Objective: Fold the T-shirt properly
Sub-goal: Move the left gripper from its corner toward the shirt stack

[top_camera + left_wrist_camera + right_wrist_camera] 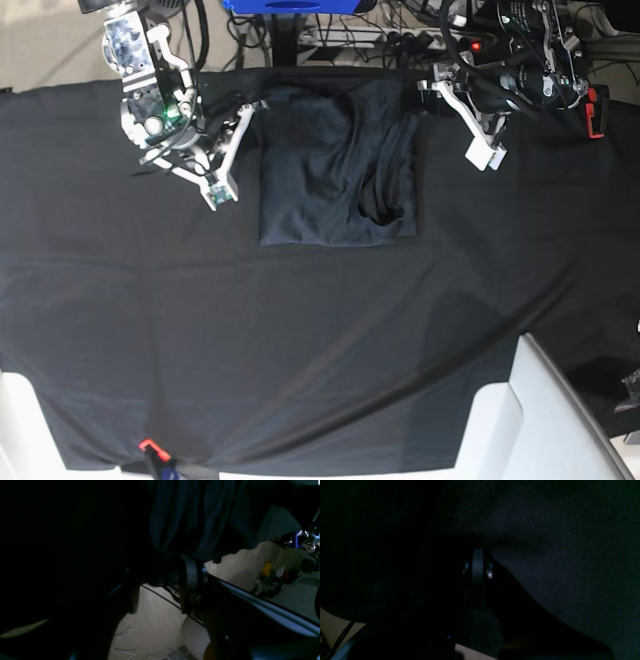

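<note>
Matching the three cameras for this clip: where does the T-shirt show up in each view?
Base: the T-shirt lies as a rough rectangle at top centre, between the two arms.
Left wrist: blue-grey hanging folds at upper centre, above the left gripper.
Right wrist: too dark to tell shirt from table cloth.
Shared landmark: the black table cloth, in base and, most likely, the right wrist view.

Both wrist views are dark, but each claw's fingers show dimly.
</note>
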Controlling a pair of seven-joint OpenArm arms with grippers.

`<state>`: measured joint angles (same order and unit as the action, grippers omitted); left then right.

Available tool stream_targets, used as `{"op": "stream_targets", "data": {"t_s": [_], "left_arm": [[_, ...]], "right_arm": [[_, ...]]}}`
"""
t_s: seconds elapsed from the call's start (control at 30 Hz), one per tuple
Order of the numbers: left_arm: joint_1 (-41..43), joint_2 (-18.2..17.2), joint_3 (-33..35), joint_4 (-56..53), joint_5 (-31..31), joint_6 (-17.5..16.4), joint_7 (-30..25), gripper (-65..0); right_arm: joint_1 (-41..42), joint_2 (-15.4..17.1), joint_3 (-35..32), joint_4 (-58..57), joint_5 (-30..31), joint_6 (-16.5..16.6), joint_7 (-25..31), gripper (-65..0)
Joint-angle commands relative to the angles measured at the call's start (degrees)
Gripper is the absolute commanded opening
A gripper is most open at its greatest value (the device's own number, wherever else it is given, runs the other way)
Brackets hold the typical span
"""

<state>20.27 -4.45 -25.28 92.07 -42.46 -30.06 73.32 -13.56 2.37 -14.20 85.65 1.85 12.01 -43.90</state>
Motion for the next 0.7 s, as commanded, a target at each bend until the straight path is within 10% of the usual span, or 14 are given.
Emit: {"op": "stream_targets", "data": {"t_s": [0.0, 0.17, 0.3, 0.67], "left_arm": [[-0.2, -0.4, -0.1, 0.9, -1.2, -0.4, -0.3, -41.0], [-0.2, -0.4, -0.1, 0.9, -1.2, -0.4, -0.3, -42.9], [-0.2, -0.4, -0.1, 0.7, -1.3, -0.4, -0.3, -65.0], [1.1, -0.8, -0.1, 1.2, -3.3, -0.4, -0.2, -65.0]], "right_arm": [[-0.6, -0.1, 0.0, -0.2, 0.6, 0.6, -1.3, -64.8], [-0.7, -0.1, 0.1, -0.2, 0.6, 0.6, -1.3, -64.8], [-0.7, -0.1, 0.1, -0.2, 0.6, 0.6, -1.3, -64.8], [-1.1, -0.1, 0.1, -0.2, 0.6, 0.6, -1.3, -64.8]]}}
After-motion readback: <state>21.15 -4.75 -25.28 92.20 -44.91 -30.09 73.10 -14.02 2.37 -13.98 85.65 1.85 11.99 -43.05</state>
